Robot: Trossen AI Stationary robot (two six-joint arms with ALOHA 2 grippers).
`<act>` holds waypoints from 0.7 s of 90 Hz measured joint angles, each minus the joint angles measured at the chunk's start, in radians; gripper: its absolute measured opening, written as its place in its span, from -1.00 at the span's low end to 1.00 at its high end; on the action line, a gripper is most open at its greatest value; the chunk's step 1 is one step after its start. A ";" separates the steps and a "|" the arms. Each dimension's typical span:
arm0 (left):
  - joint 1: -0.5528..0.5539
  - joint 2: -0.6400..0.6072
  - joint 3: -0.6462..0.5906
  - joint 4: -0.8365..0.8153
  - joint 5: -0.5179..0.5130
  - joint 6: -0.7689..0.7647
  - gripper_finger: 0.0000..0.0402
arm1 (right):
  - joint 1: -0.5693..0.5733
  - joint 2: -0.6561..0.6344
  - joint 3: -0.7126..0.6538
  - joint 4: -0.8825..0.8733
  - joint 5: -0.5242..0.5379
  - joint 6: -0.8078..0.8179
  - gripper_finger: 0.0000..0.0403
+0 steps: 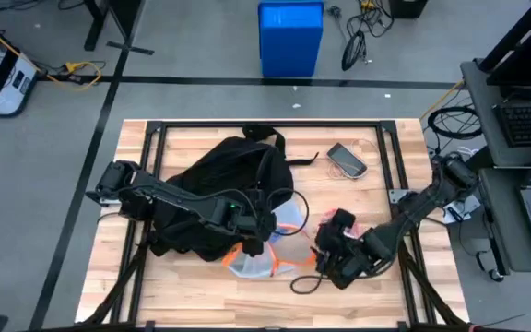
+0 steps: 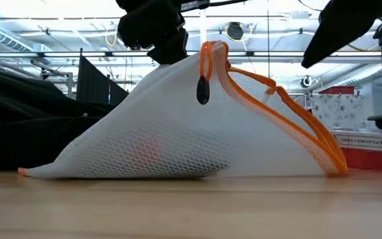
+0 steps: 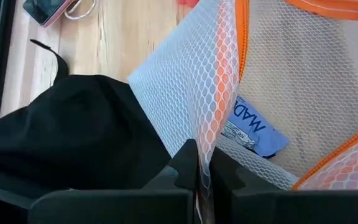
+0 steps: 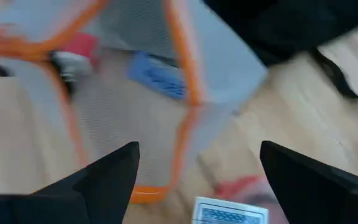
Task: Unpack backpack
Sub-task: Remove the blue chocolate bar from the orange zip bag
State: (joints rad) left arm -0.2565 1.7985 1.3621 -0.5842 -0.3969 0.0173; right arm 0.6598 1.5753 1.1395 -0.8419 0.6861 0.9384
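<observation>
Currently: backpack [image 1: 215, 189] lies left-centre on desk [image 1: 385, 286]. Left pincer [image 3: 199, 180] pinches white mesh pouch [image 2: 197, 126], lifted partly clear of backpack. Phone [image 1: 347, 160] already out, far side. Right pincer [image 4: 197, 168] spread, hovering beside pouch. Unpacking judged midway.

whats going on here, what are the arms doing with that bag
The left gripper is shut on the white mesh pouch with orange trim, lifting one edge while the rest lies on the table beside the black backpack. The right gripper hovers open over the pouch's other side. A phone lies farther back on the table.
</observation>
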 joint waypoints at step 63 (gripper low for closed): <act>-0.031 0.000 0.000 0.000 0.000 0.199 -1.00 | -0.004 0.004 -0.190 0.567 -0.011 -0.601 0.42</act>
State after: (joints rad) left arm -0.2876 1.7985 1.3621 -0.5847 -0.3973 0.2165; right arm 0.6556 1.5795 0.9497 -0.2747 0.6748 0.3371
